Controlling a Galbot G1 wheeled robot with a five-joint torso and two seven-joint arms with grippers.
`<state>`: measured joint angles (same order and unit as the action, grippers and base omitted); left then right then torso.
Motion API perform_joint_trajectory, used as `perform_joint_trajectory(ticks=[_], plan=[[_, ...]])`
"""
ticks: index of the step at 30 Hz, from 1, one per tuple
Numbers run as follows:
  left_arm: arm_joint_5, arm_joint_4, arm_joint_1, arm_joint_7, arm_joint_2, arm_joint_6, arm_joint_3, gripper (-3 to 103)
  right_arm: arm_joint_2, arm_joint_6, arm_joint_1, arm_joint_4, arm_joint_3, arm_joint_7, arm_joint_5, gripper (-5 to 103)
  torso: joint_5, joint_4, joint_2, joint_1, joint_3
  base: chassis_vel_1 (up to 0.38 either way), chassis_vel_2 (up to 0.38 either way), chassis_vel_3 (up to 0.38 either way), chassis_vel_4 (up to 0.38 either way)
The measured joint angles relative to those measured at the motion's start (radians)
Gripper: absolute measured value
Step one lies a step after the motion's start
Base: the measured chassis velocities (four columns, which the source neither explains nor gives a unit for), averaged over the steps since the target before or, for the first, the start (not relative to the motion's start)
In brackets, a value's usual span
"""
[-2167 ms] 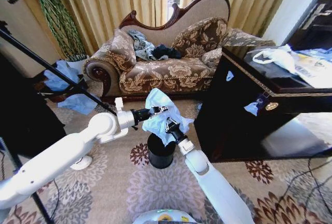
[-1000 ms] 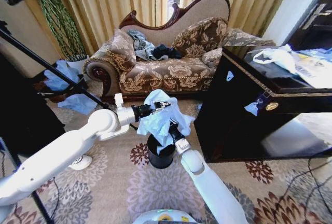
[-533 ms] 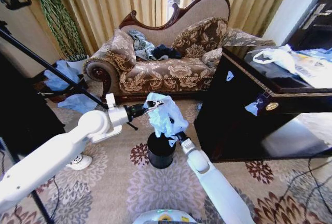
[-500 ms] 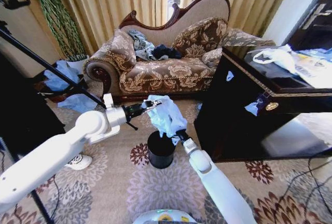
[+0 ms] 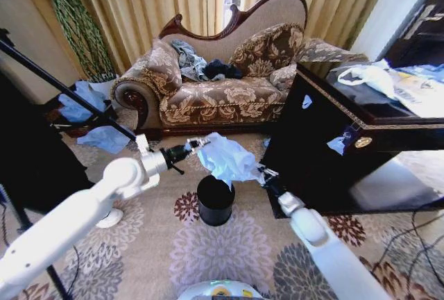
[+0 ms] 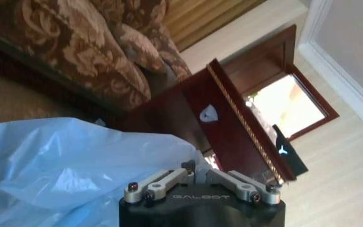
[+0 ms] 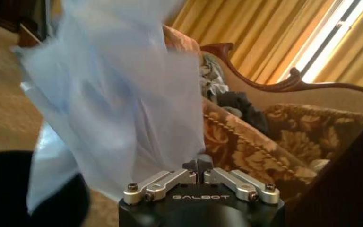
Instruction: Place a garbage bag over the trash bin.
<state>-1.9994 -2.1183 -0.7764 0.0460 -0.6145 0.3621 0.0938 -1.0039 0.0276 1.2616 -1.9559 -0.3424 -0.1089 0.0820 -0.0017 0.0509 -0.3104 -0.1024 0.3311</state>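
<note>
Black trash bin (image 5: 215,199) is standing on the carpet, uncovered. Just above it, left gripper (image 5: 190,145) and right gripper (image 5: 261,173) are each pinching the pale blue garbage bag (image 5: 225,159), stretching it. Advice: widen the mouth, centre over the rim, then lower evenly.

I see my left tool (image 5: 189,146) and right tool (image 5: 262,173) clamped on opposite edges of the garbage bag (image 5: 225,158), holding it stretched above the trash bin (image 5: 215,200).
</note>
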Motion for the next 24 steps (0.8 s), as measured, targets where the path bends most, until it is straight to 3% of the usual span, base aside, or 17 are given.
perform_joint_trajectory(ticks=[8, 15, 24], plan=[[0.02, 0.005, -0.009, 0.003, -0.025, -0.004, -0.032, 0, -0.054, -0.046, 0.112, -0.057, 0.037, -0.027, 0.021, 0, -0.0001, -0.0001, 0.0, 0.0, 0.0, 0.0, 0.0, 0.0, 0.0], [0.063, 0.026, -0.058, 0.002, -0.092, -0.004, -0.033, 0, -0.076, -0.088, 0.159, -0.05, 0.063, -0.034, 0.029, 0, 0.0, -0.0001, 0.0, 0.0, 0.0, 0.0, 0.0, 0.0, 0.0], [0.063, 0.056, -0.048, 0.003, -0.101, -0.009, -0.032, 0, -0.103, -0.14, 0.24, -0.075, 0.04, -0.038, -0.033, 0, 0.0, 0.0, 0.0, 0.0, 0.0, 0.0, 0.0, 0.0, 0.0]])
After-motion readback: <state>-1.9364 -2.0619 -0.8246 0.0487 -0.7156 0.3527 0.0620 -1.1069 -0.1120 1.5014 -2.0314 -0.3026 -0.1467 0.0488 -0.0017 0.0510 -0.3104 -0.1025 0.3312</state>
